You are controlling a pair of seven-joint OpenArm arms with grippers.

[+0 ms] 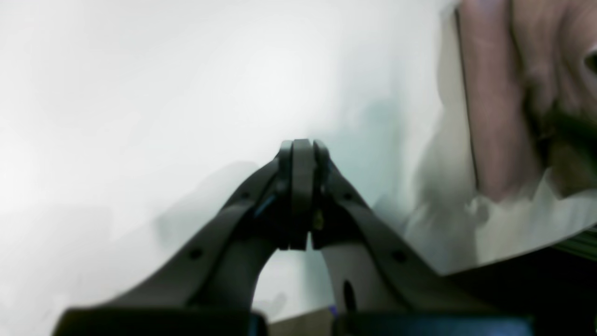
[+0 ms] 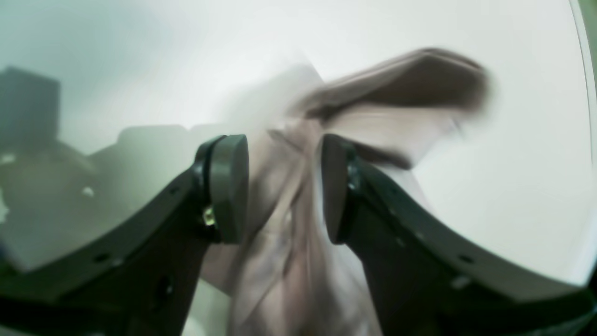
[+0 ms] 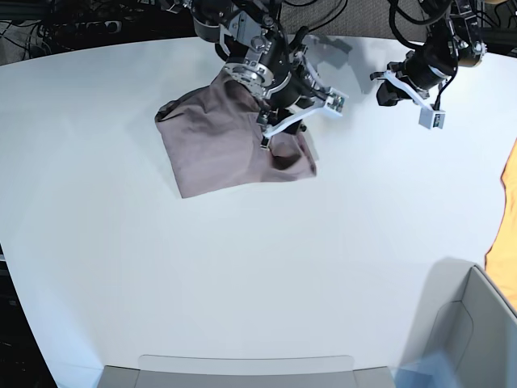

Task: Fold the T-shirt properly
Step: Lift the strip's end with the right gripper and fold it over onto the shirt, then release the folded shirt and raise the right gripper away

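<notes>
The dusty mauve T-shirt (image 3: pixel 214 141) lies folded into a rough rectangle on the white table (image 3: pixel 242 275), at the back and left of centre. My right gripper (image 3: pixel 281 117) is over the shirt's right edge. In the right wrist view it (image 2: pixel 284 186) is open, with blurred shirt cloth (image 2: pixel 410 84) running between its fingers. My left gripper (image 3: pixel 389 89) hangs to the right of the shirt, apart from it. In the left wrist view it (image 1: pixel 302 154) is shut and empty above bare table, with the shirt (image 1: pixel 499 93) at the upper right.
A bright orange cloth (image 3: pixel 506 210) shows at the right edge. A grey bin (image 3: pixel 472 323) stands at the front right corner. A grey tray edge (image 3: pixel 242 370) runs along the front. Cables and equipment (image 3: pixel 65 24) sit behind the table.
</notes>
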